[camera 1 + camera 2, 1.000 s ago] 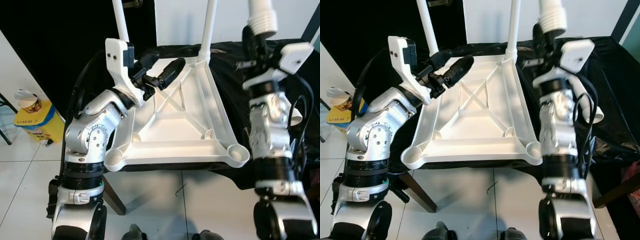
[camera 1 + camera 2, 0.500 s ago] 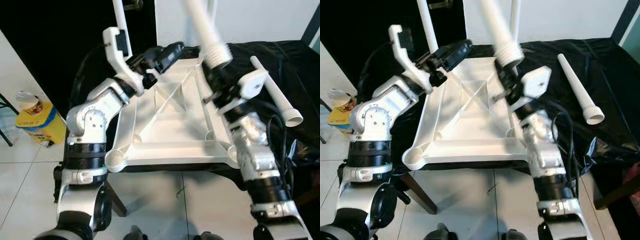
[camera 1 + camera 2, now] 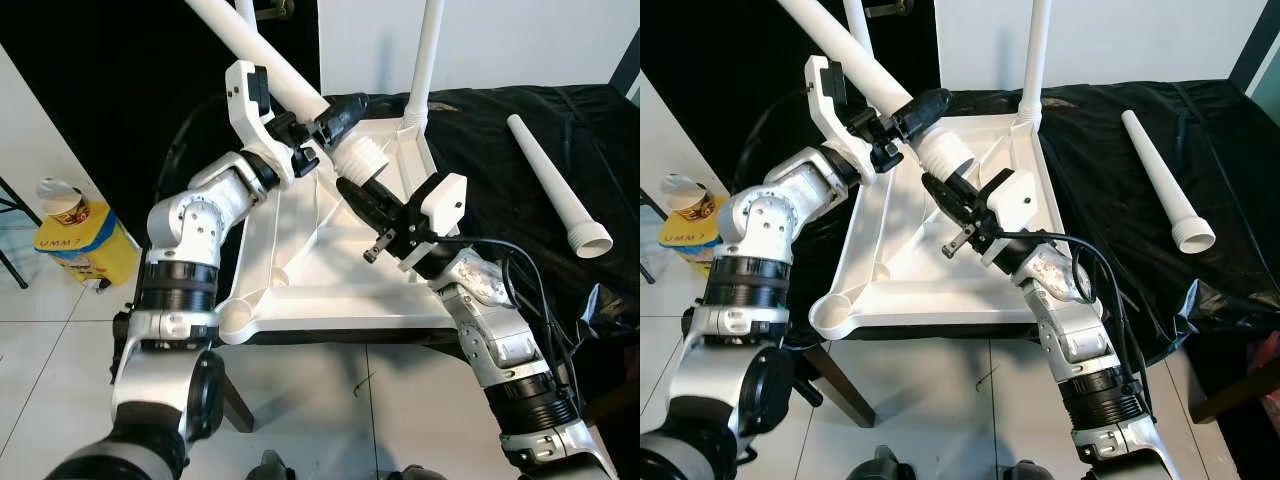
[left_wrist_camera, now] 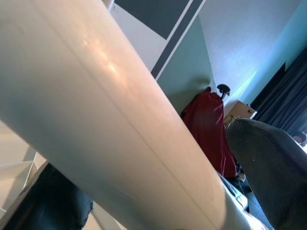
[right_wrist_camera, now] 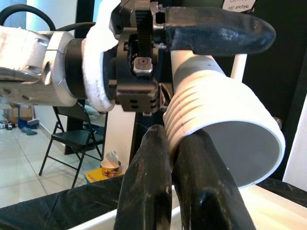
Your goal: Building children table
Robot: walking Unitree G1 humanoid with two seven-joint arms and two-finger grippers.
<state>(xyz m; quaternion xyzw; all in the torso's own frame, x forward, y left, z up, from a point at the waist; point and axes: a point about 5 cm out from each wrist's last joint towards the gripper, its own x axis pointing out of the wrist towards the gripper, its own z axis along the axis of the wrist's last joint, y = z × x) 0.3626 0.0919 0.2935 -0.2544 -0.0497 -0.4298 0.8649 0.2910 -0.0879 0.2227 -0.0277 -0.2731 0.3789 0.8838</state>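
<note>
While left gripper [image 3: 908, 115] clamps leg [image 3: 865, 70], right gripper [image 3: 940, 193] touches its threaded end.

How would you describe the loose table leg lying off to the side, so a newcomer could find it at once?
Start at the upturned white tabletop on the black cloth. To its right, on the robot's right side, a white table leg lies flat on that cloth, flared end towards the robot. It alone lies untouched, neither standing in a socket nor held.

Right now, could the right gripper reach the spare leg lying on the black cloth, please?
Probably not yet: the right gripper is across the tabletop under the leg the left gripper holds. The spare leg lies unobstructed, off to its right.
</note>
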